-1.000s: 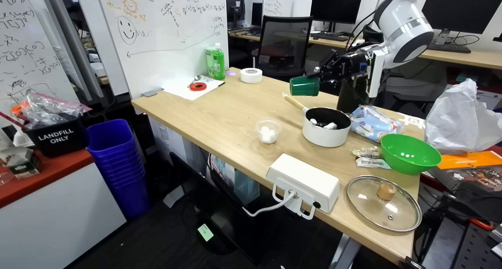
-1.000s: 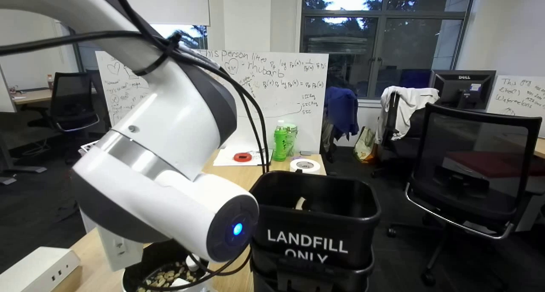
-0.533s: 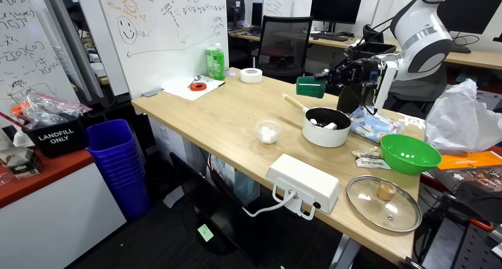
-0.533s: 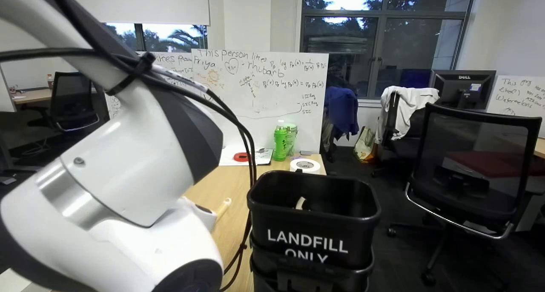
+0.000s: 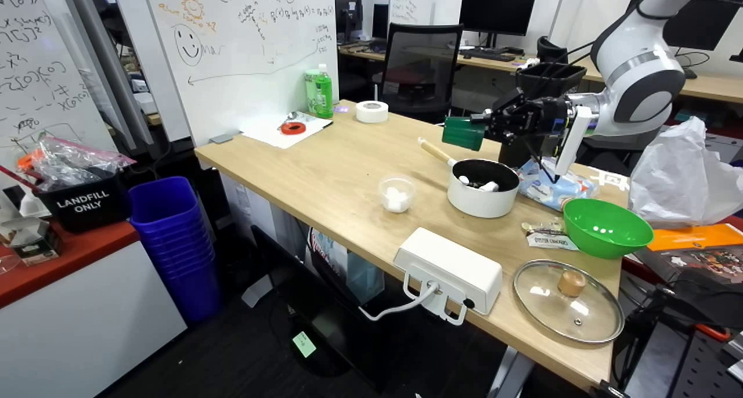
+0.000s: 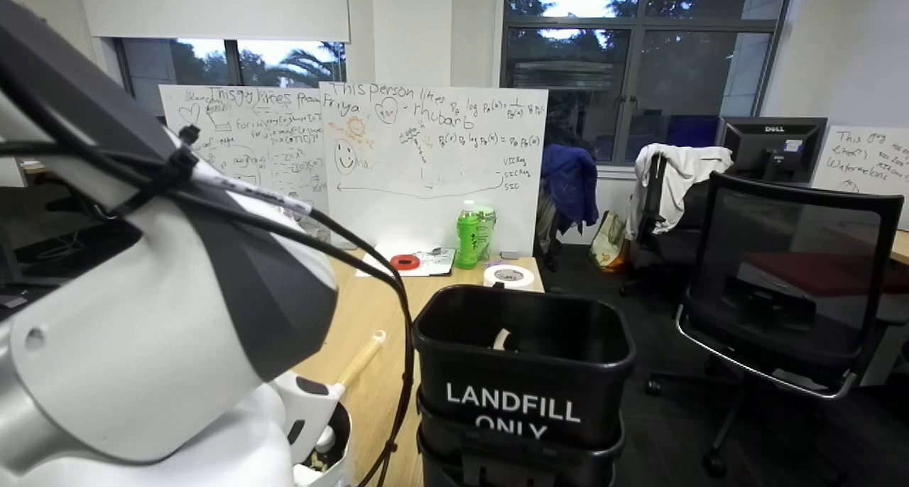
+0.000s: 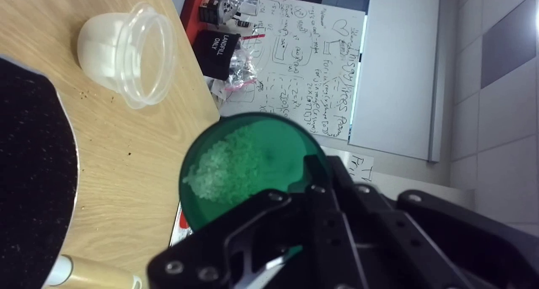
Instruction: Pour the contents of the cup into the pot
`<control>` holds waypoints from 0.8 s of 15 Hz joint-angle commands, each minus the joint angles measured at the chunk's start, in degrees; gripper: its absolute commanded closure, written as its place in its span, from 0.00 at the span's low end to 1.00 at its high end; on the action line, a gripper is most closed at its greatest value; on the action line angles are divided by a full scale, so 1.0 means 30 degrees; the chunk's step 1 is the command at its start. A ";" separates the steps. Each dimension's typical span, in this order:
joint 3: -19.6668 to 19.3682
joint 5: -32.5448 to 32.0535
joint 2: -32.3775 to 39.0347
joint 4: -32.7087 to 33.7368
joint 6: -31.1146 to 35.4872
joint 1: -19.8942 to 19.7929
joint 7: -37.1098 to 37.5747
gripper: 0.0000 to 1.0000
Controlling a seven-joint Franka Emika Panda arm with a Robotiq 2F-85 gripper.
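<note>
"Up at the rim of a dark green, see-through plastic tumbler, the jaws are closed on one side of the wall. Why grip it like that?"

"My guess: it leaves the mouth free. The cup hangs nearly on its side, mouth turned toward the white robot arm."

"What's in it?"

"White, coarse-looking grains, banked along the lower wall, almost to the lip. A bit more tilt should start them sliding."

"Into what?"

"Lower down, that low, round white pot with the dark, speckled inside. I can't tell whether the cup's lip is squarely over it, so grains could spill past the edge."

"It has things inside: smooth white lumps and tan, pebble-like bits."

"And its pale wooden handle juts aside, out of the way of the opening."

"Near it on the smooth, wood-grained tabletop, a thin, translucent plastic tub holds rounded white pieces."

"The round glass lid with the wooden knob lies well apart, presumably so the pot stands uncovered for pouring."
</note>
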 commanded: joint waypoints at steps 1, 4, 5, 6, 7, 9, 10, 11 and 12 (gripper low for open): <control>-0.0322 0.1282 0.0303 -0.0185 0.0230 0.0439 -0.1240 0.99; -0.0325 0.2173 0.0717 -0.0137 0.0001 0.0430 -0.2029 0.99; -0.0344 0.2407 0.0859 -0.0098 -0.0081 0.0426 -0.2100 0.99; -0.0336 0.2559 0.1008 -0.0048 -0.0288 0.0391 -0.2000 0.99; -0.0334 0.2779 0.1094 -0.0014 -0.0373 0.0384 -0.1958 0.99; -0.0358 0.3143 0.1225 0.0035 -0.0486 0.0382 -0.2014 0.99; -0.0378 0.3230 0.1244 -0.0011 -0.0596 0.0393 -0.2147 0.99; -0.0403 0.3229 0.1266 -0.0058 -0.0723 0.0404 -0.2215 0.99; -0.0441 0.3140 0.1253 -0.0152 -0.0902 0.0409 -0.2523 0.99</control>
